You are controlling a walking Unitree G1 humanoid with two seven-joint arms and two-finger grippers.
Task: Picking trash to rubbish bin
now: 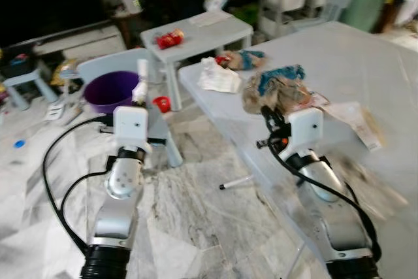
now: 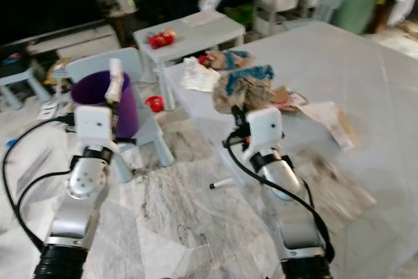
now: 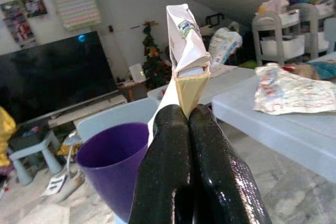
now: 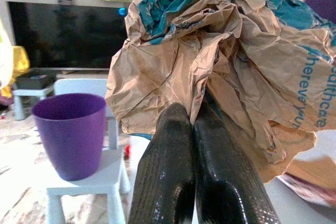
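Trash is in both hands at this moment. My left hand (image 3: 181, 116) has its two black fingers pressed together on the lower end of a small folded carton (image 3: 185, 51), white with a tan flap, which stands upright above the fingertips. In the head view I see that carton (image 1: 140, 83) held up just beside the near right rim of the purple bin (image 1: 108, 93). The bin stands on a pale blue child's chair (image 1: 124, 63) on the left of the scene, its mouth open and facing up.

My right hand (image 4: 190, 116) has its fingers closed on a large crumpled brown paper bag (image 4: 210, 61) with teal print. From the head camera the bag (image 1: 277, 91) sits over the near left part of the large pale bench (image 1: 366, 70), above the hand; I cannot tell whether its underside touches the bench surface.

Other litter lies on the bench: a crumpled white wrapper (image 1: 219, 76) near the left edge, a smaller brown and teal bundle (image 1: 241, 59) farther back, and a flat printed wrapper (image 1: 356, 122) to the right of the bag. A small red item (image 1: 161, 103) sits low between the chair and the bench. A second small bench (image 1: 196, 31) stands farther back with a red packet (image 1: 170, 38) on it. A thin white leg of the large bench stands on the marble floor (image 1: 196, 227) between my arms.
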